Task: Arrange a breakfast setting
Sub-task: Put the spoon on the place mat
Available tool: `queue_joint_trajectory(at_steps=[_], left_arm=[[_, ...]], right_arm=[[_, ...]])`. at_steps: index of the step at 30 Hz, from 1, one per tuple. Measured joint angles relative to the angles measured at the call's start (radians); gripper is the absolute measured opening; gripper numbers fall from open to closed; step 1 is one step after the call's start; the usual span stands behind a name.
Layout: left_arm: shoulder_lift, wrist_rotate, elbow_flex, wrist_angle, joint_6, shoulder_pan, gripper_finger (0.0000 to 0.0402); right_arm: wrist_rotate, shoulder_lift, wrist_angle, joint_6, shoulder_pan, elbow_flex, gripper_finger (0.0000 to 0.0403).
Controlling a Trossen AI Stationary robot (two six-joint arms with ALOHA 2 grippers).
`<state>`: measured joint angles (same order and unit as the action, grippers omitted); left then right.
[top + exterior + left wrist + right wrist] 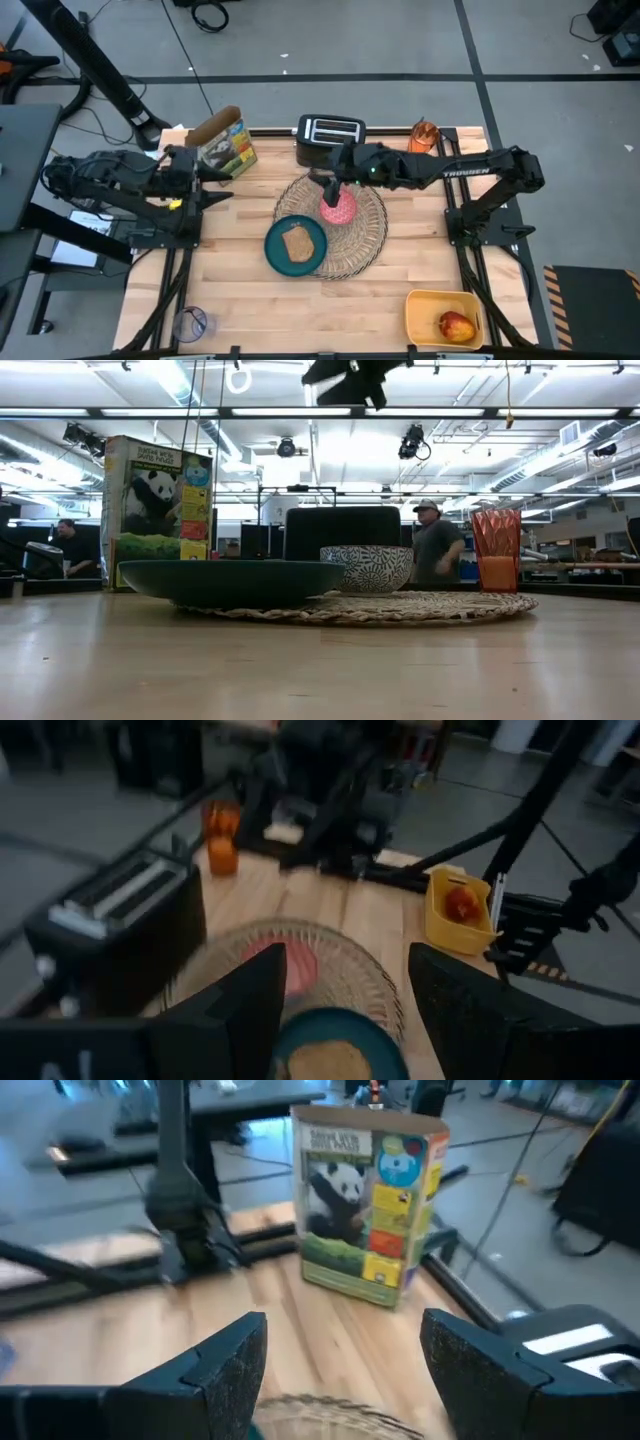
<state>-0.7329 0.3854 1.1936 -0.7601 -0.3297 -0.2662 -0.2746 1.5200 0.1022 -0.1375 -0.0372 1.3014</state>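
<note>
Two pieces already sit on the mat (350, 240), the plate (280, 252) at its front-left edge and the bowl (338, 209) mid-mat under the right gripper (331, 186), whose open, empty fingers should, I'd say, lift straight up.

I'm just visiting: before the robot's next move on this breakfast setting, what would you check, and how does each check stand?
1. Pink bowl rests on the wicker placemat: ok.
2. Right end effector is open with nothing between its fingers, above the bowl: ok.
3. Toast lies on the teal plate: ok.
4. Apple is on the placemat: not ok, it sits in the yellow bin.
5. Orange cup is at the setting: not ok, it stands at the table's far edge.
6. Left end effector is open and waits near the cereal box: ok.
</note>
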Motion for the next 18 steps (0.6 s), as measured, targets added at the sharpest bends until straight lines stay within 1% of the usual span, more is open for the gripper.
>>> queue_joint_trajectory(at_steps=[2,4,6,10,14,16,18], left_arm=[[-0.017,-0.047,0.031,-0.056,-0.067,0.0,0.0221],[-0.034,-0.126,0.064,-0.116,-0.147,-0.006,0.0221],[-0.065,-0.218,0.118,-0.143,-0.224,-0.015,0.0218],[-0.173,-0.42,0.265,-0.248,-0.379,-0.048,0.0205],[-0.279,-0.597,0.41,-0.448,-0.508,-0.107,0.0195],[-0.321,-0.661,0.451,-0.553,-0.582,-0.14,0.0193],[-0.359,-0.732,0.468,-0.621,-0.663,-0.17,0.0192]], right_arm=[[0.011,-0.002,0.042,-0.004,-0.004,0.038,0.0268],[0.012,-0.003,0.078,0.026,-0.004,0.056,0.0268],[0.004,-0.002,0.104,0.048,-0.003,0.056,0.0268],[-0.017,-0.002,0.154,0.061,-0.017,0.056,0.0268],[-0.02,-0.007,0.212,0.077,-0.046,0.056,0.0268],[-0.023,-0.015,0.218,0.086,-0.049,0.056,0.0268],[-0.018,-0.021,0.237,0.095,-0.043,0.056,0.0268]])
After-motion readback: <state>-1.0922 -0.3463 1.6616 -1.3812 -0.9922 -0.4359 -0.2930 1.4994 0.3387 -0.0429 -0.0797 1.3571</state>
